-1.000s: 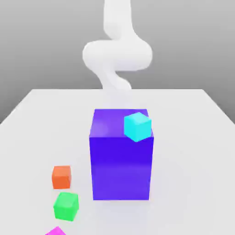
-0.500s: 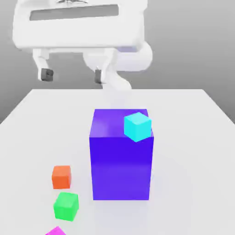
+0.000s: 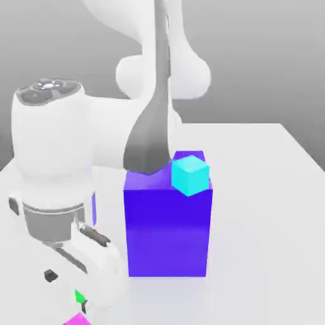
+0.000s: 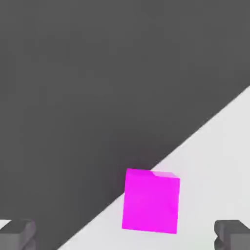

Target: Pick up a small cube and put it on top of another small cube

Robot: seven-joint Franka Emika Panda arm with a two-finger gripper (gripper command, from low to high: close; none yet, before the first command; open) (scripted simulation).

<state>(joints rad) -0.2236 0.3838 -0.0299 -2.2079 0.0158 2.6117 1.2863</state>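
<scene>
The small magenta-pink cube (image 4: 151, 200) lies on the white table close to its edge, with dark floor beyond; a sliver of this cube (image 3: 77, 320) shows at the exterior view's lower left. My gripper (image 4: 124, 237) hangs above it, open, its dark fingertips (image 4: 17, 234) wide apart and touching nothing. In the exterior view the gripper (image 3: 65, 291) is low at the front left, and the white hand covers most of the small green cube (image 3: 79, 297), of which a small patch shows just behind the magenta one.
A big purple block (image 3: 168, 228) stands mid-table with a small cyan cube (image 3: 190, 176) on its top corner. My bulky white arm (image 3: 54, 159) fills the exterior view's left beside the block. The table edge (image 4: 146, 166) runs right by the magenta cube.
The arm has swung down from the top of the exterior view to its lower left. It now hides the orange cube and most of the green cube. The cubes have not moved.
</scene>
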